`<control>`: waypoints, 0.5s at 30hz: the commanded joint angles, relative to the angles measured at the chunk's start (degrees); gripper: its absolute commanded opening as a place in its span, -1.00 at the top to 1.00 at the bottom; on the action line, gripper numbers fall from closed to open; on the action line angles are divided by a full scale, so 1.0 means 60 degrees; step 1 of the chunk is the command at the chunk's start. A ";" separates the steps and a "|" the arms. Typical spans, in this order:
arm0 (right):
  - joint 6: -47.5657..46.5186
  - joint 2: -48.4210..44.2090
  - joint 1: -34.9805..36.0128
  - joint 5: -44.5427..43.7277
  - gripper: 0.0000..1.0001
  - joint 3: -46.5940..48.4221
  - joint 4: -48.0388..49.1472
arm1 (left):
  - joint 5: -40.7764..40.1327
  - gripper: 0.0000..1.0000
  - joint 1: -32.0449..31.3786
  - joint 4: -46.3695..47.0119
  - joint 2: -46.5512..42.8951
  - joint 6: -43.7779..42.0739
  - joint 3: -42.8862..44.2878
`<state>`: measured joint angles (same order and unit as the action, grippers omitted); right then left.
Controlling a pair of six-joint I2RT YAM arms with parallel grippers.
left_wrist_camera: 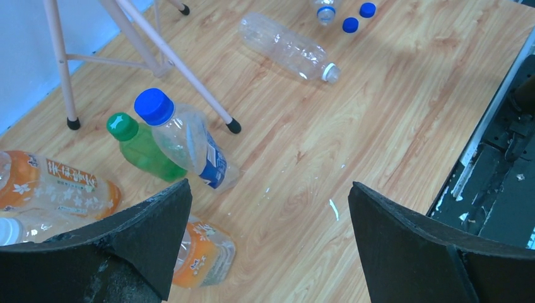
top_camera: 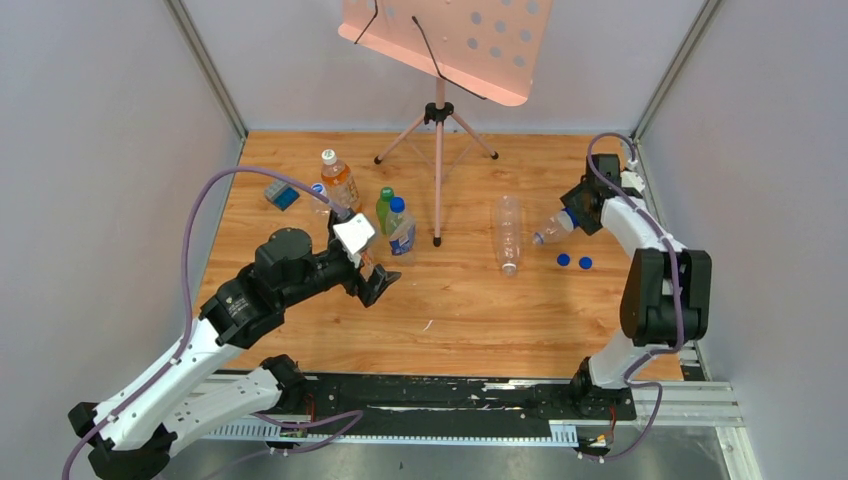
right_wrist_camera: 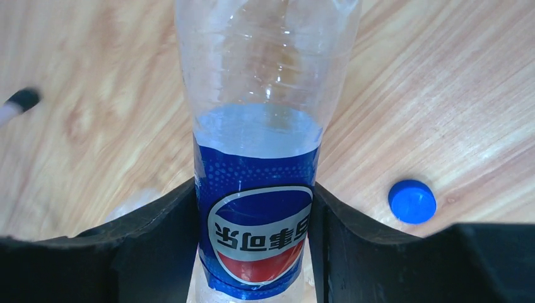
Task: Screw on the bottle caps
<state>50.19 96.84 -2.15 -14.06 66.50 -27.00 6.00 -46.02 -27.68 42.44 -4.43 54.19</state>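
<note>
**Left gripper** (left_wrist_camera: pixel 270 189): fingers spread wide with nothing between them. It hangs above the left-centre of the wooden table (top_camera: pixel 460 320) and looks down toward the standing bottles.

**Standing group, left of the stand:** orange-drink bottle (top_camera: pixel 338 180) with a white top, green bottle (top_camera: pixel 384 205), and a blue-capped bottle (top_camera: pixel 400 230). All three already wear caps. A blue-grey block (top_camera: pixel 281 195) sits further left.

**Tripod stand** (top_camera: pixel 438 170): its feet are planted mid-table.

**Clear bottle** (top_camera: pixel 508 233): lies on its side, long axis running near-to-far, with no cap showing on it.

**Pepsi bottle** (right_wrist_camera: pixel 255 227): long axis runs straight out from the right wrist and slants toward table centre. The end toward table centre carries the neck.

**Right gripper** (top_camera: pixel 568 222): partly closed, with both fingers pressed against the blue label on either side of the bottle.

**Loose caps:** one blue cap (top_camera: pixel 563 260) and a second blue cap (top_camera: pixel 585 263) lie flat on the wood, side by side. They sit just beside the held bottle on its near side and well apart from the left gripper.

**Judgement:** the right arm is much the nearer to both caps. With its fingers occupied, fetching a cap likely falls to the left arm, which would have to reach across the table.
</note>
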 commanded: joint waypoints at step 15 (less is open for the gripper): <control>-0.8650 -0.3292 0.6733 0.2045 -0.17 0.0099 -0.3976 | 0.0144 -1.00 0.0042 -0.0362 -0.0709 -0.0607 0.0188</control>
<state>13.98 80.73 31.11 -3.09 68.10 -45.69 6.17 -46.02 -29.80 39.64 -6.98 54.19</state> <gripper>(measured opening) 0.592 0.998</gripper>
